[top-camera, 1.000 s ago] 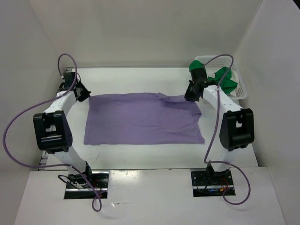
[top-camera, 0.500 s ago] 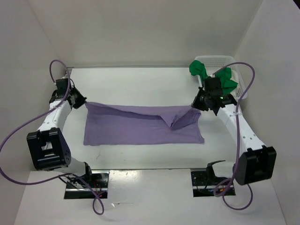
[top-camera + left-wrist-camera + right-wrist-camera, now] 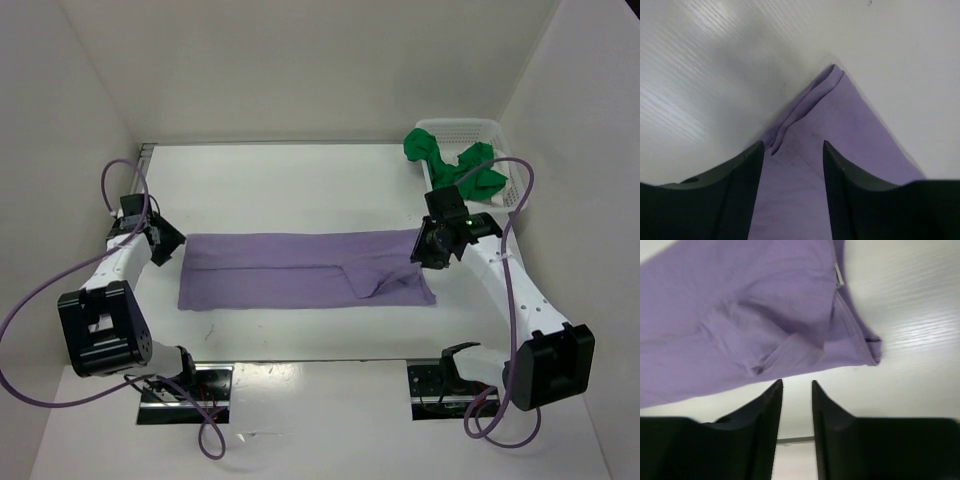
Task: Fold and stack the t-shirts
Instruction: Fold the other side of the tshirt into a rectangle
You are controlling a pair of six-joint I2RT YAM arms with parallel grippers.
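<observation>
I count two shirts in sight: one lavender shirt (image 3: 300, 268) and one green shirt (image 3: 460, 168) — plus one white basket (image 3: 470, 125). The lavender shirt lies flat on the desk (image 3: 290, 185), doubled into a long band, long axis running left to right, with a rumpled flap near its right end. The green shirt sits bunched in the basket at the far right corner. At the band's left end is the left tool (image 3: 165, 240), at its right end the right tool (image 3: 428, 250) — both with jaws parted, gripping nothing.

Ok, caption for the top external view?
Purple t-shirt lies folded lengthwise, left hand and right hand open at its far corners; green t-shirt sits in the basket.
</observation>
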